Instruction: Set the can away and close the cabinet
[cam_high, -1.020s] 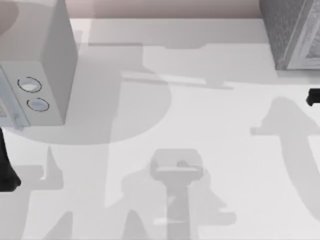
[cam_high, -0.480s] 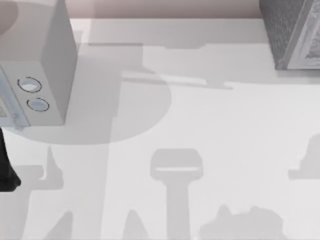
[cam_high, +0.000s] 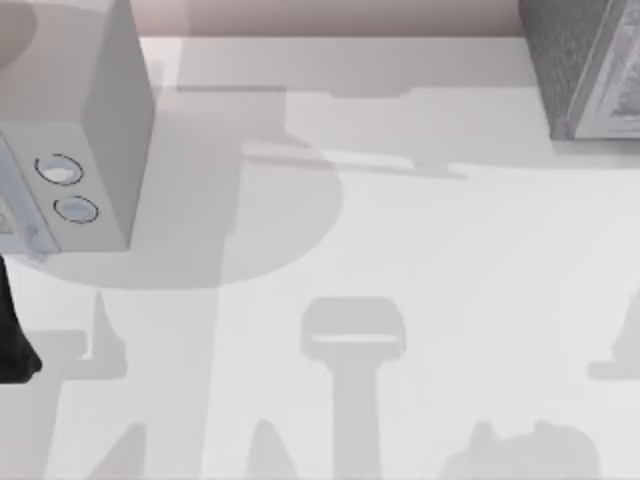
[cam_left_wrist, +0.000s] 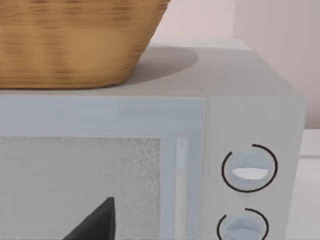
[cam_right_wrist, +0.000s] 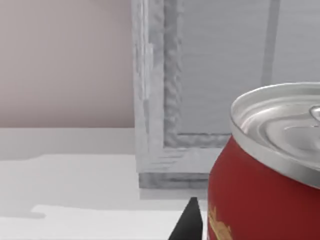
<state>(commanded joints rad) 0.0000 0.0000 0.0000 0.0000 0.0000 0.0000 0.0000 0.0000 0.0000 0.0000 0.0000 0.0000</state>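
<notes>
Top view, left to right: left arm (cam_high: 12, 335) is a dark shape at the lower left edge, parked just below the pale box with two round dials (cam_high: 75, 150), which fills the upper left. Can't tell its gripper state. Bare white table (cam_high: 400, 240) spans the middle, only shadows on it. Cabinet (cam_high: 585, 65), dark grey speckled with a pale framed door panel, sits at the upper right corner. Left wrist view: a wicker basket (cam_left_wrist: 75, 42) stands on top of the dial box, upper left of frame. Right wrist view: the can (cam_right_wrist: 270, 175), red with silver lid, is close up at lower right of frame, with the cabinet door behind it; one dark fingertip (cam_right_wrist: 190, 222) just beside the can, grip can't be confirmed.
</notes>
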